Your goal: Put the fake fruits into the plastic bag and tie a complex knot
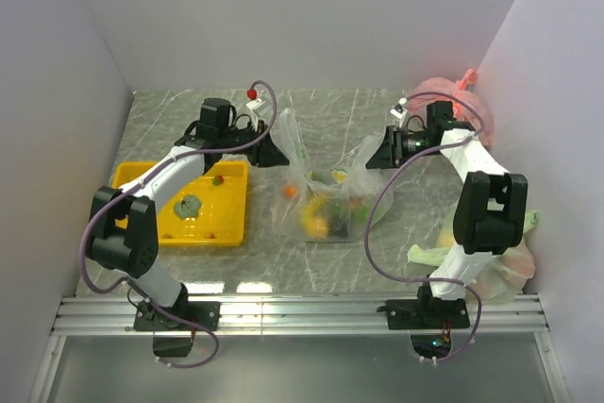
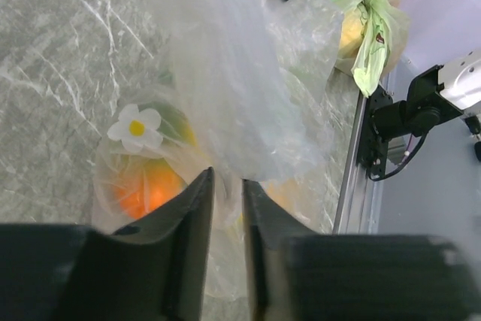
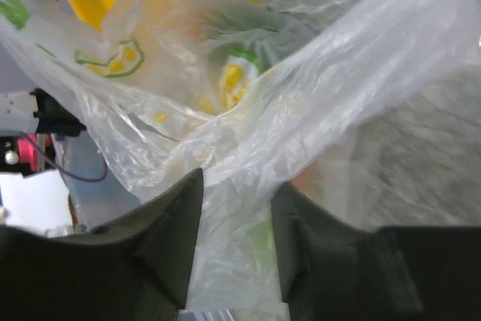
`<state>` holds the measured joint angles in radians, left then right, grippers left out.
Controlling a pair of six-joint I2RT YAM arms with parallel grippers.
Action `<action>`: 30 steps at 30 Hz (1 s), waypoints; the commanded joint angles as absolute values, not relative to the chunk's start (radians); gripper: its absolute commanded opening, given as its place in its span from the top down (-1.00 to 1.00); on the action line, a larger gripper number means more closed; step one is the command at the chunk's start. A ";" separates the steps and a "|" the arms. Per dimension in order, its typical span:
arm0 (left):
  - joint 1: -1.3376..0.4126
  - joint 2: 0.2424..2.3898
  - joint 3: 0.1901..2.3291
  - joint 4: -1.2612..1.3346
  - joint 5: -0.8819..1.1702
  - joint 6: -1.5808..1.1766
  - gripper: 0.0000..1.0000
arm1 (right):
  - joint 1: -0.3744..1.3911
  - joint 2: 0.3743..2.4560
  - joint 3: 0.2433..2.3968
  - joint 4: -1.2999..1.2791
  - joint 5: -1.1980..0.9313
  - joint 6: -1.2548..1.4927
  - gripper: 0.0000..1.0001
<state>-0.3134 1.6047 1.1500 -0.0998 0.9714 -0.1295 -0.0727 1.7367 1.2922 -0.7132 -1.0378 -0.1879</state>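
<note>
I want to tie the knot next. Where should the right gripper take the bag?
Probably by the right handle, the strip of film rising from the mouth of the bag, near its top. Come from the right with jaws across it: it stands pulled up and narrow there, while the fruits bulge the body below.

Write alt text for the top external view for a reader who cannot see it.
Two robot arms reach toward a clear plastic bag mid-table, the left tool and right tool each at one of its raised handle ends, with fake fruits showing through the film. A yellow tray at left holds a green leaf-like piece; a pink bag sits far right.
</note>
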 commanded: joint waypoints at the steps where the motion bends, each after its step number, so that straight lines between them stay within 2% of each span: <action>1: -0.328 1.612 1.221 -0.098 1.014 -0.135 0.50 | -0.014 1.726 1.338 -0.670 -1.098 -0.186 0.21; 5: -0.348 1.598 1.262 -0.159 1.032 -0.072 0.81 | 0.032 1.703 1.336 -0.621 -1.094 -0.170 0.84; 7: -0.356 1.594 1.276 -0.201 1.040 -0.054 0.92 | 0.044 1.691 1.336 -0.608 -1.088 -0.167 0.94; 10: -0.400 1.603 1.321 -0.258 1.043 -0.011 0.99 | 0.089 1.660 1.336 -0.603 -1.068 -0.204 1.00; 16: -0.494 1.657 1.388 -0.230 1.002 0.021 0.99 | 0.173 1.643 1.345 -0.626 -1.084 -0.255 1.00; 22: -0.555 1.790 1.499 -0.247 0.942 0.012 0.99 | 0.184 1.657 1.387 -0.718 -1.126 -0.327 1.00; 25: -0.558 1.819 1.517 -0.224 0.911 -0.050 0.99 | 0.179 1.643 1.391 -0.801 -1.137 -0.406 0.80; 28: -0.558 1.836 1.508 -0.206 0.897 -0.071 0.99 | 0.155 1.612 1.365 -0.838 -1.149 -0.446 0.30; 30: -0.558 1.838 1.503 -0.181 0.888 -0.089 0.99 | 0.135 1.595 1.332 -0.825 -1.151 -0.442 -0.18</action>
